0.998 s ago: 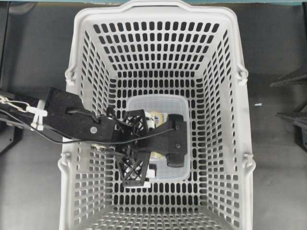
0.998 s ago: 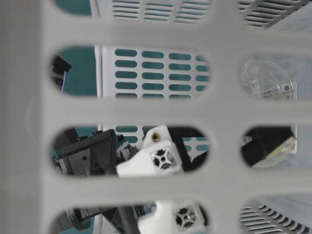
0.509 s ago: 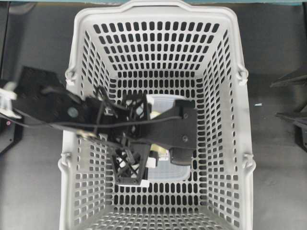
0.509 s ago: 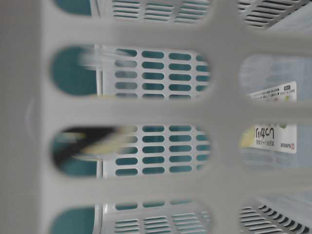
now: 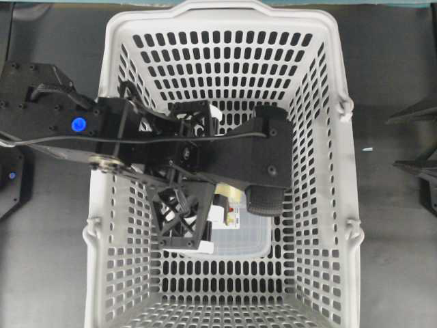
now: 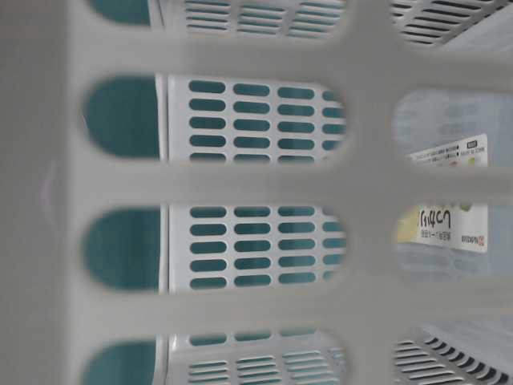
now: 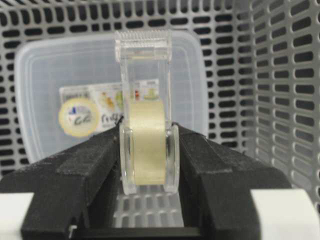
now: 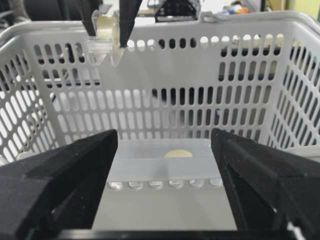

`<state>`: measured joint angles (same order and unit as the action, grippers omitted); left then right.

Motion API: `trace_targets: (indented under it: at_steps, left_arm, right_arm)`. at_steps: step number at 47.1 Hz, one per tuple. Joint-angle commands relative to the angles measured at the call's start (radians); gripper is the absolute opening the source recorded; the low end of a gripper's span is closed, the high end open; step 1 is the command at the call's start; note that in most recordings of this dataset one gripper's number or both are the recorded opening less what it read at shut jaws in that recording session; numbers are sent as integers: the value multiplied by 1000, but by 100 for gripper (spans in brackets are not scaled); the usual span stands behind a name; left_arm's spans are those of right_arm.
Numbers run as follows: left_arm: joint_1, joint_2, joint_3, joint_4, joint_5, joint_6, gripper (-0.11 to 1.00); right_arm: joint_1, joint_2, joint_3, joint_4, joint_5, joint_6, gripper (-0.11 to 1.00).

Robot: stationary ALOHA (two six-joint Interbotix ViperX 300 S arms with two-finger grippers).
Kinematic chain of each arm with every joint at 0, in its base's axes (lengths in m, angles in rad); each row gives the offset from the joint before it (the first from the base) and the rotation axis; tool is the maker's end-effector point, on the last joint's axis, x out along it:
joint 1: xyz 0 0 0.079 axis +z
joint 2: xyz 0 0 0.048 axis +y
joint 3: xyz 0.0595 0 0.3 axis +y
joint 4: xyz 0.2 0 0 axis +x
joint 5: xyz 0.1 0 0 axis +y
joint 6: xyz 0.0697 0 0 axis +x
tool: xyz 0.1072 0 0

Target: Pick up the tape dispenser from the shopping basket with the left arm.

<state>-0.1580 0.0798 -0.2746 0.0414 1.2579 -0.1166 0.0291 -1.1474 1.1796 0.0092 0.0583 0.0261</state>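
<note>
The tape dispenser (image 7: pixel 148 115), clear plastic with a pale tape roll, stands upright between the black fingers of my left gripper (image 7: pixel 148 137), which is shut on it. In the right wrist view the tape dispenser (image 8: pixel 102 42) hangs at about rim height of the shopping basket (image 8: pixel 210 30), above its floor. My left arm (image 5: pixel 78 125), with its blue dot, reaches into the shopping basket (image 5: pixel 218 17) from the left; its wrist hides the dispenser there. My right gripper (image 8: pixel 164 137) is open and empty, facing into the basket.
A translucent food box (image 5: pixel 242 239) with a printed label lies on the basket floor below my left gripper. It also shows in the left wrist view (image 7: pixel 75 75) and through the slots in the table-level view (image 6: pixel 449 228). Slotted walls enclose every side.
My left arm has risen toward the overhead camera. The left gripper's fingers have left the table-level view, where only the basket wall and the food box's label remain.
</note>
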Motion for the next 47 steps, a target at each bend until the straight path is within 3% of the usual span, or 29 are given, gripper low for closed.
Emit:
trace_targets:
  at_steps: [1,47]
  left_arm:
    - [-3,-15,-11,5,-5,-3,29]
    - [-3,-6,6,3,-5,-5,29]
  right_arm:
    - [2,6,-6,3,-5,0,73]
    - [2,5,-5,3,-5,0,73]
